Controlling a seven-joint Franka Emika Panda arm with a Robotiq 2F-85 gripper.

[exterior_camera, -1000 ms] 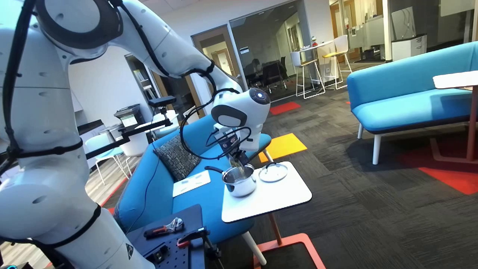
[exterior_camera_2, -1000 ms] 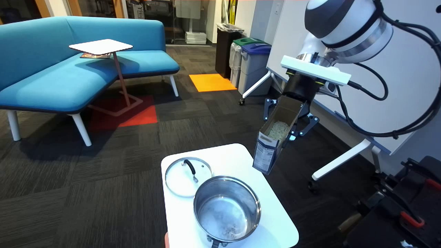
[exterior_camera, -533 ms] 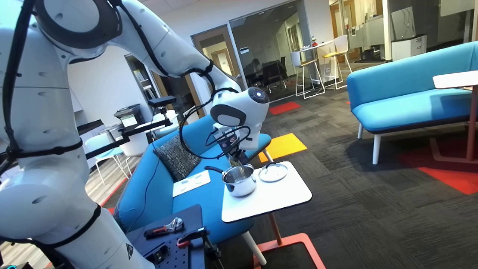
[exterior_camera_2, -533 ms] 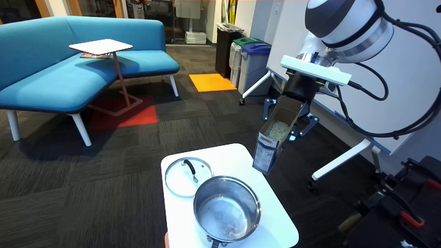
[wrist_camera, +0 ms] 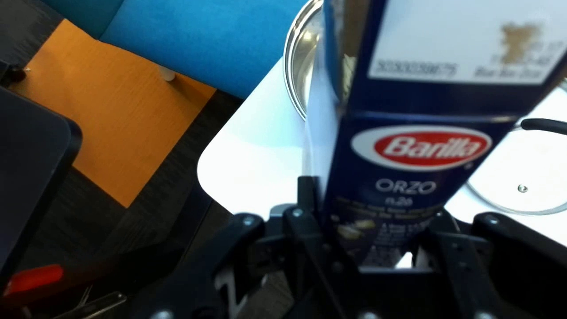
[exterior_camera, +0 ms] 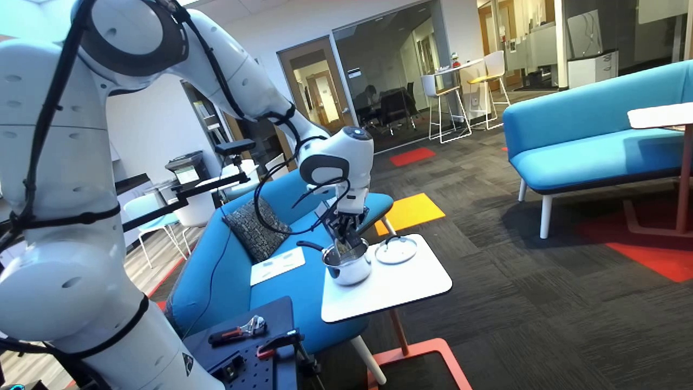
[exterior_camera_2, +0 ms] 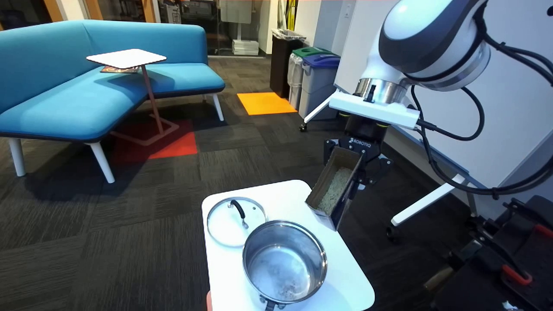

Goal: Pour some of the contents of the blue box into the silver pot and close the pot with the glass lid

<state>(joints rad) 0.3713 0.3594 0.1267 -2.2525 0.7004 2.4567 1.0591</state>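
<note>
The gripper (wrist_camera: 376, 221) is clamped on the box (wrist_camera: 409, 188), its 2 black fingers against opposite sides. In an exterior view its housing (exterior_camera_2: 360, 142) reads ROBOTIQ. The wrist view gives the box's brand face: Barilla, white on a red oval, with ORZO and n.26 below it on dark blue. The smaller print under these is blurred; a white patch above carries a printed code, too smeared to read with confidence.

The box is tilted. In an exterior view its opening faces the camera, and pale grains (exterior_camera_2: 336, 192) lie between brown cardboard walls; the long edges slant from beside the gripper to the lower left, toward the pot (exterior_camera_2: 283, 265). In the wrist view the long edges run up from the gripper and past the top of the view, and the box hides much of the pot.

The pot stands upright on the table (exterior_camera_2: 345, 276). Its black handle (exterior_camera: 310, 246) shows nearly whole in an exterior view where the box overlaps the pot's mouth; whether it is directly above, I cannot tell. The lid (exterior_camera_2: 227, 224) lies flat just beside the pot, grip up.

Farther out, a sofa (exterior_camera: 311, 281) next to the table bears a cushion (exterior_camera: 259, 227) and a sheet (exterior_camera: 277, 266). A wrench (exterior_camera: 241, 332) lies on a dark bench (exterior_camera: 276, 309).
</note>
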